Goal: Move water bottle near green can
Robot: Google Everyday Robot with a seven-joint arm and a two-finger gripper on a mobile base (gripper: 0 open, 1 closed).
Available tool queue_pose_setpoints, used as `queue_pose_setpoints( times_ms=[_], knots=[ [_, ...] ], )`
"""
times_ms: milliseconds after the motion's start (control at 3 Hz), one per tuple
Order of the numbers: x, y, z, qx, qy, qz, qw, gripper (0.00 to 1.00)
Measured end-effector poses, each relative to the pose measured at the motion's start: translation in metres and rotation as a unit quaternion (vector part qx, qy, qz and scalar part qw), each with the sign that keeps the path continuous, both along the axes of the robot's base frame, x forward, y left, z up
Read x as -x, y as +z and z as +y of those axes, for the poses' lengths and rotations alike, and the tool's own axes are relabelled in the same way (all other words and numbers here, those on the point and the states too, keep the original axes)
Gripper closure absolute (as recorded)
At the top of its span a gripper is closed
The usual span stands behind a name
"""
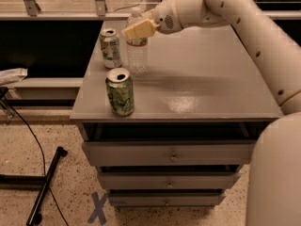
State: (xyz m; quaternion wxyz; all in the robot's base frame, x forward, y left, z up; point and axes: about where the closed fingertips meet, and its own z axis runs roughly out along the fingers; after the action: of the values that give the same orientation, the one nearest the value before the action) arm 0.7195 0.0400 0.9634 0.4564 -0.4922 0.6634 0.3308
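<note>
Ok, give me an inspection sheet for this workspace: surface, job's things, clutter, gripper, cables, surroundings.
Surface: grey cabinet top, three things on its left side.
Job's things: bottle upright at back left; green can upright near the front left edge, apart from the bottle.
Clutter: paler can just left of the bottle.
Gripper: gripper at the bottle's upper part.
Cables: black cable on the floor, left.
Surroundings: drawers below; blue X and a black stand leg on the floor.
</note>
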Motion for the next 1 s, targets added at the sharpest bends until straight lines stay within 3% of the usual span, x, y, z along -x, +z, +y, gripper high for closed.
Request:
queue_pose_setpoints(
  times_ms=[333,667,1000],
  knots=[
    [0.022,0.019,-0.028,0.000,0.018,-0.012,0.9998,0.95],
    [0.053,0.035,-0.056,0.014,0.018,-0.037,0.9990,1.00],
    [0.104,0.015,-0.066,0.027,0.018,-0.025,0.9992,1.00]
  ],
)
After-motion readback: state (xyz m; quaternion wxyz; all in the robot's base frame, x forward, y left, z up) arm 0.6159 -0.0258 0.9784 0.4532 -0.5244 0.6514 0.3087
